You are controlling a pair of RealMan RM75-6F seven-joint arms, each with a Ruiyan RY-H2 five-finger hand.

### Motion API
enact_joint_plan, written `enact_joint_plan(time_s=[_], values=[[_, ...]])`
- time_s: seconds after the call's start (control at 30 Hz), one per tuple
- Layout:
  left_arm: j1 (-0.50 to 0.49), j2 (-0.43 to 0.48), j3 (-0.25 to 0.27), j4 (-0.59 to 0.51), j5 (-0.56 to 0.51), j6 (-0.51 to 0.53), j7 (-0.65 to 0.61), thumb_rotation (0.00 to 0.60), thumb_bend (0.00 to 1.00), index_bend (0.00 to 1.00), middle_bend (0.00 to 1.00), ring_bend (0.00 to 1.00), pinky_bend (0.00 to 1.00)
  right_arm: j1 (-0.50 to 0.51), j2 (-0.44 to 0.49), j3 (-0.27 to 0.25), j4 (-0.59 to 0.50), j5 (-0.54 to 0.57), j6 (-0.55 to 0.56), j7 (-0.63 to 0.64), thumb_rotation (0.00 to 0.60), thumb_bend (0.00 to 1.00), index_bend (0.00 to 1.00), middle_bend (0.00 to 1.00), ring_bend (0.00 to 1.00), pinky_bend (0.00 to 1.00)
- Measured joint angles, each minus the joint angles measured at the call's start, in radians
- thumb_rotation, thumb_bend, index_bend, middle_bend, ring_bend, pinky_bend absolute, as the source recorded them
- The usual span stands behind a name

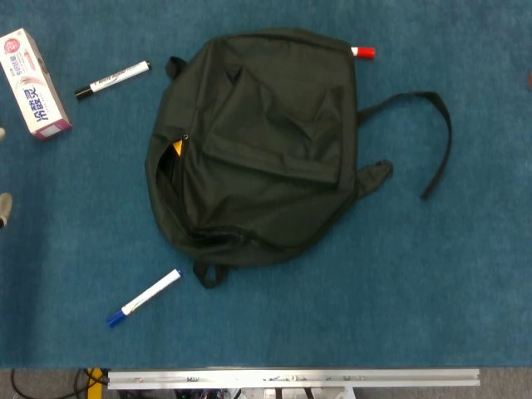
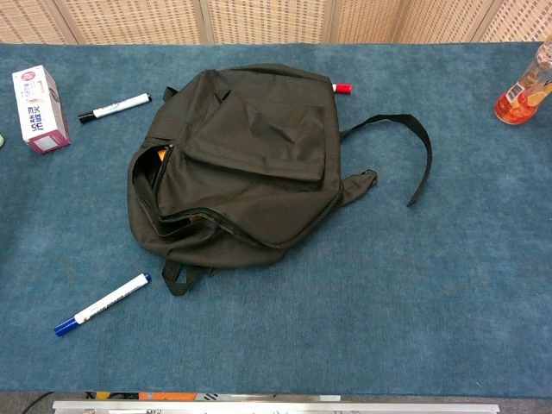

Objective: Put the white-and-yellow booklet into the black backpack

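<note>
The black backpack point(image 1: 253, 145) was laid flat on the blue-carpeted bench point(image 2: 431, 302), its zip left open so a yellow corner, judged to be the booklet point(image 1: 176, 148), was seen inside. Only pale tips of the left hand point(image 1: 3, 208) were seen; its fingers' state could not be told. The right hand was not visible.

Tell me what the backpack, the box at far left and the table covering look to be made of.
Black backpack: soft matte woven fabric, probably nylon or polyester; it creases and slumps flat, with a zip along its edge.
Box: printed card, slightly glossy, with crisp folded edges.
Table covering: blue felt or short-pile carpet, judging by its fuzzy, mottled, non-reflective surface.
</note>
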Motion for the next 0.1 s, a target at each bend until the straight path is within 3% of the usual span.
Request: enact_joint_plan(time_s=[0.1], values=[[0.013, 0.005, 0.006, -0.012, 0.0, 0.004, 0.006, 0.6, 0.27, 0.17, 0.01, 0.02, 0.1, -0.015, -0.005, 0.008, 0.012, -0.01, 0.004, 0.007, 0.6, 0.37, 0.45, 0.46, 0.37, 0.44]])
